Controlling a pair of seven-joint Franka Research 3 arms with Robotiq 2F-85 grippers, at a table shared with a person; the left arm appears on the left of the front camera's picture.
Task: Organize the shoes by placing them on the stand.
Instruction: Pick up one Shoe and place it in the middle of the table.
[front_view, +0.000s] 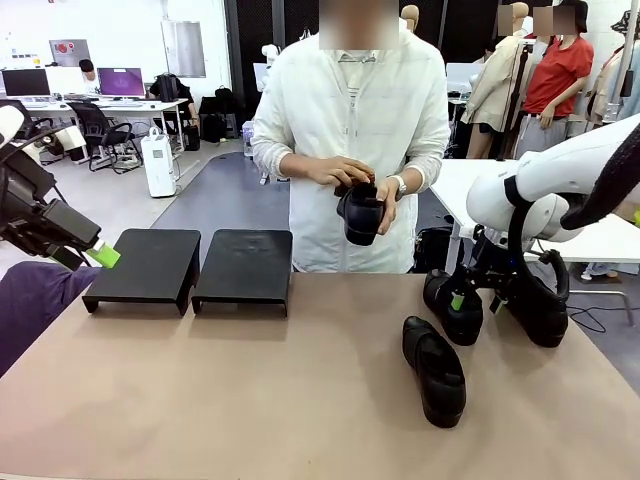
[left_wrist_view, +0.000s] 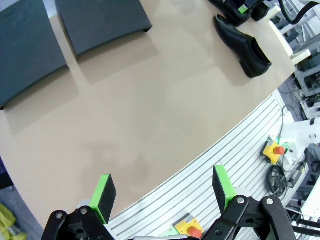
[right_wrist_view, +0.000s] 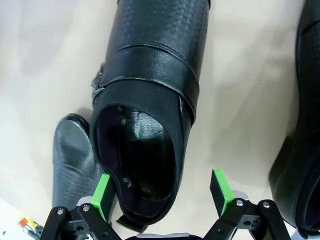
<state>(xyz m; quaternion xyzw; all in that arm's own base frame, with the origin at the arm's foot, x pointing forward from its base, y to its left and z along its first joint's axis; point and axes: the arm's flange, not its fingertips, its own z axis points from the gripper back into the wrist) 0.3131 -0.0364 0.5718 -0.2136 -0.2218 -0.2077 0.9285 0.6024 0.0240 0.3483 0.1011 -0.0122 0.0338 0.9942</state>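
Below your spread right fingers (right_wrist_view: 220, 189) lay a shoe (right_wrist_view: 155, 75), toe pointing away; its heel sat between them. Your left fingers (left_wrist_view: 105, 196), likewise apart, hung well away.

Glossy leather shoes (front_view: 434, 370), matte stand (front_view: 245, 262)

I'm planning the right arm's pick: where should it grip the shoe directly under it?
Probably the collar wall beside the opening, from above: the shoe stands upright on its sole, opening facing the open right gripper, so one finger can drop inside, one outside.
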